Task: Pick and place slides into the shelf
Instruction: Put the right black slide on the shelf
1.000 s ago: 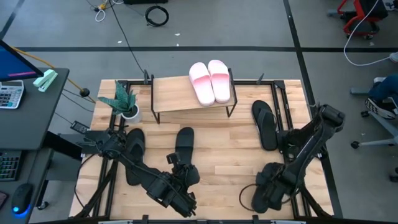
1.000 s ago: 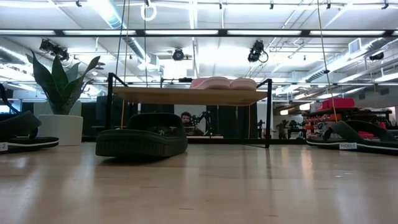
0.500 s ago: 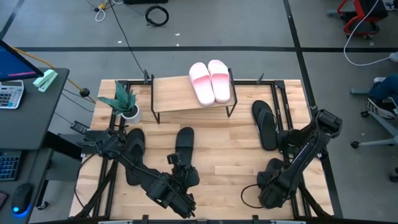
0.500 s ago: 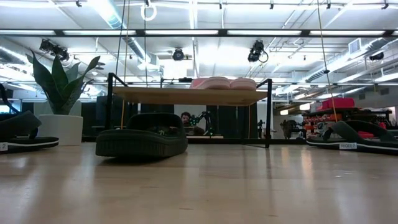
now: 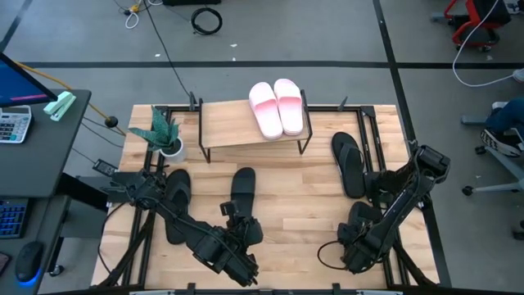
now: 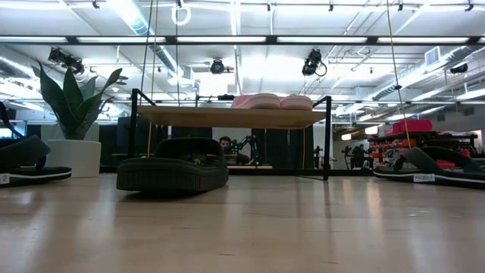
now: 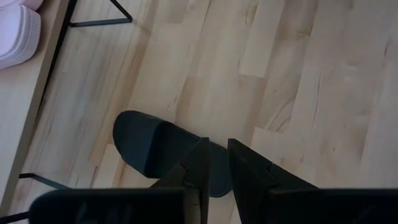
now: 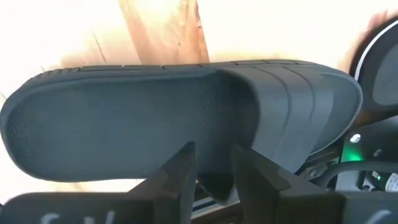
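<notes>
Two pale pink slides [image 5: 278, 106] lie sole-down on the shelf [image 5: 225, 123] at the far side. Four black slides are on the table: one centre [image 5: 243, 184], one left [image 5: 176, 197] partly under my left arm, one right [image 5: 348, 164], one near right [image 5: 366, 217]. My left gripper [image 5: 232, 215] hovers at the centre slide's near end [image 7: 155, 146], fingers a narrow gap apart. My right gripper [image 5: 359, 239] is low at the near-right slide [image 8: 124, 118], which fills its wrist view, fingers slightly apart. My right gripper's fingers [image 8: 180, 171] stand at the long side rim [image 8: 211, 134] of the near-right black slide, slanting down at it, with the slide lying across them. The fingers hide the meeting place, so I cannot tell whether they touch it.
A potted plant [image 5: 164, 135] stands by the shelf's left legs. Bare wood [image 5: 303, 213] lies between the centre and right slides. The table's black frame rails run along both sides. Behind the shelf, in the low view, a person [image 6: 226, 144] shows far off.
My right arm has shifted a little over the near-right black slide, its elbow drawing slightly toward the near edge. The left arm and the other slides stay where they were.
</notes>
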`<move>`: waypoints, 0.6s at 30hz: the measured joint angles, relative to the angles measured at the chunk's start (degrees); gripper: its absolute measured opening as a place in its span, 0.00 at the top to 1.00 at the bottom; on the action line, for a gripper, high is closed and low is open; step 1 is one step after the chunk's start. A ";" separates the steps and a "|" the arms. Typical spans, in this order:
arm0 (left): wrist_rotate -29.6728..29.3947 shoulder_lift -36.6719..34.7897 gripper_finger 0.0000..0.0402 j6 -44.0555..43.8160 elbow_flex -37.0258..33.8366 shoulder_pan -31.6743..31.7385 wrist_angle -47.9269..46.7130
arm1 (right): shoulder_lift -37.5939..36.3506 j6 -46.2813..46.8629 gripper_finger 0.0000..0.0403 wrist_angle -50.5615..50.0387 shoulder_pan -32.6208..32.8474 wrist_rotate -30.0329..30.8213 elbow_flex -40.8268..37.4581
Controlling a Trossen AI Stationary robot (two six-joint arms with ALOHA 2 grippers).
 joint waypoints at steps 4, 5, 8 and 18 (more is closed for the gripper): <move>0.00 0.00 0.86 0.00 0.00 0.00 0.00 | -0.02 -0.14 0.74 -1.09 0.45 0.45 1.36; 0.01 0.00 0.86 -0.02 0.00 0.00 0.00 | -0.04 -0.17 0.75 -1.38 0.47 0.94 2.05; 0.00 0.00 0.87 -0.02 0.00 0.00 0.00 | -0.04 -0.21 0.75 -3.39 1.30 3.99 4.47; 0.00 0.00 0.86 -1.53 0.00 0.00 0.00 | -0.13 0.06 0.75 -3.63 3.02 7.73 2.09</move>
